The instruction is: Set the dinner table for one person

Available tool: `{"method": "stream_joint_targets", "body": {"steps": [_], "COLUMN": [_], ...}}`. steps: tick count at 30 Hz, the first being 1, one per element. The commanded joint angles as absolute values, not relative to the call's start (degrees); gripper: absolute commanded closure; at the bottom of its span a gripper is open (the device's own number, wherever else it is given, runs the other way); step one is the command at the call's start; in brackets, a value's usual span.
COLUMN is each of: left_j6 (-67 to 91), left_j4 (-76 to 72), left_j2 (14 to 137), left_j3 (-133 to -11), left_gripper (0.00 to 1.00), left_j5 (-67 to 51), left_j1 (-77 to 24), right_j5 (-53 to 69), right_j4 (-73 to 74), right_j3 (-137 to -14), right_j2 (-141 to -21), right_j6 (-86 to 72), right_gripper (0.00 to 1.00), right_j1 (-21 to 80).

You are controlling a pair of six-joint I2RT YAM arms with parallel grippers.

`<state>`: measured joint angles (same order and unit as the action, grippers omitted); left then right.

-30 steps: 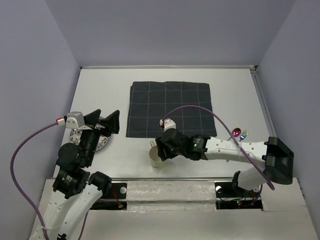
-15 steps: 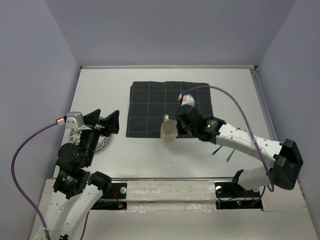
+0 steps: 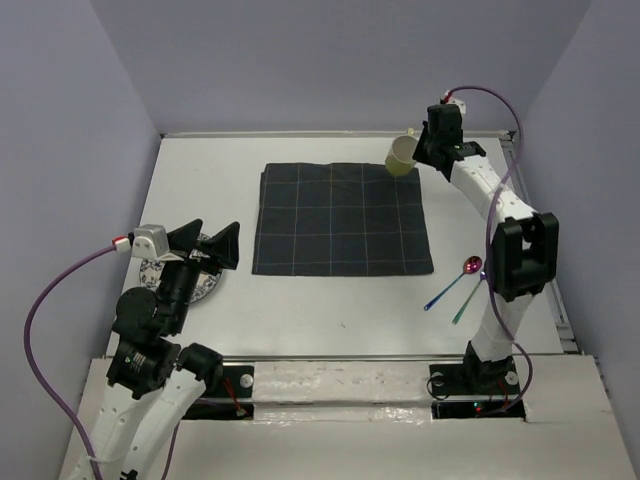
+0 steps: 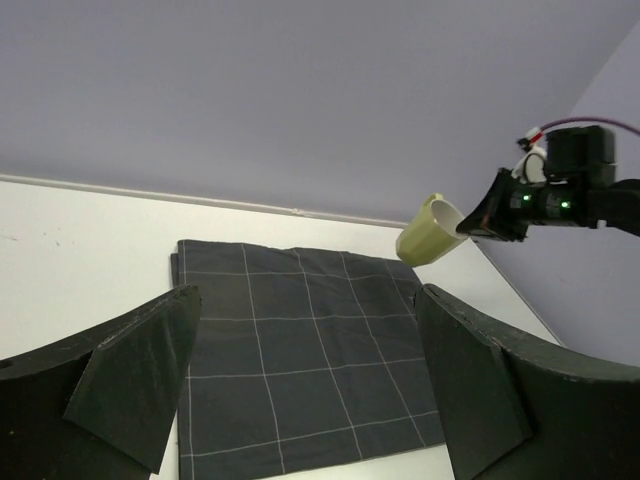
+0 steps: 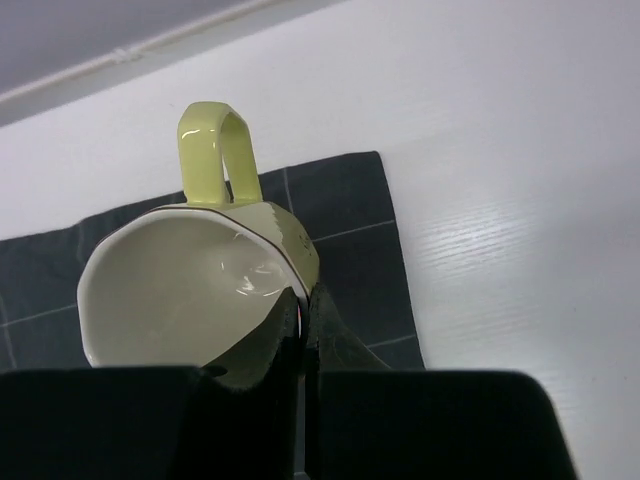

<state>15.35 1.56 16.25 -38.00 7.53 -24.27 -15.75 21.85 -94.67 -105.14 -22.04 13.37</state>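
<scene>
My right gripper (image 3: 420, 150) is shut on the rim of a pale yellow-green mug (image 3: 402, 154), one finger inside and one outside. The mug (image 5: 190, 290) hangs tilted above the far right corner of the dark grid-lined cloth (image 3: 342, 218), its handle pointing away from the wrist. The cloth lies in the middle of the white dinner table (image 3: 200, 180). My left gripper (image 3: 205, 245) stands open near the table's left side, above a patterned plate (image 3: 196, 288), with nothing between its fingers. From the left wrist I see the mug (image 4: 430, 230) beyond the cloth (image 4: 300, 350).
A spoon with a red-pink bowl (image 3: 472, 265) and a blue handle and a thin utensil with a green (image 3: 463, 305) handle lie on the table right of the cloth. Lilac walls enclose the table on three sides.
The right gripper closed on the mug near the table's front edge, lifted it and carried it across the cloth to the far right corner. The left arm has not moved.
</scene>
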Motion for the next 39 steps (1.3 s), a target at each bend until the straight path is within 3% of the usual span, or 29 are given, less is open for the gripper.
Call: {"method": "stream_joint_targets", "body": {"steps": [1,12,27,39], "left_j6": [15.0,15.0,15.2,15.4], "left_j4": [-0.7,-0.6,-0.6,-0.5], "left_j2": [15.5,15.7,16.2,16.2], "left_j3": [-37.9,-38.0,-38.0,-37.9], "left_gripper": [0.01,0.01,0.01,0.01], "left_j5": [6.2,5.9,6.3,6.2], "left_j1": [-24.0,-24.0,-24.0,-23.2], "right_j5": [-6.9,-9.3,-9.8,-11.7], "right_j4": [21.9,26.0,27.9,30.3], "right_j3": [-107.5,-113.6,-110.0,-112.5], "right_j2": [-112.4,-121.5,-116.5,-122.0], "right_j6": [-23.5,-22.9,-22.3,-20.7], "right_gripper": [1.00,1.00,1.00,1.00], "right_j1": [9.6,8.5,8.5,8.5]}}
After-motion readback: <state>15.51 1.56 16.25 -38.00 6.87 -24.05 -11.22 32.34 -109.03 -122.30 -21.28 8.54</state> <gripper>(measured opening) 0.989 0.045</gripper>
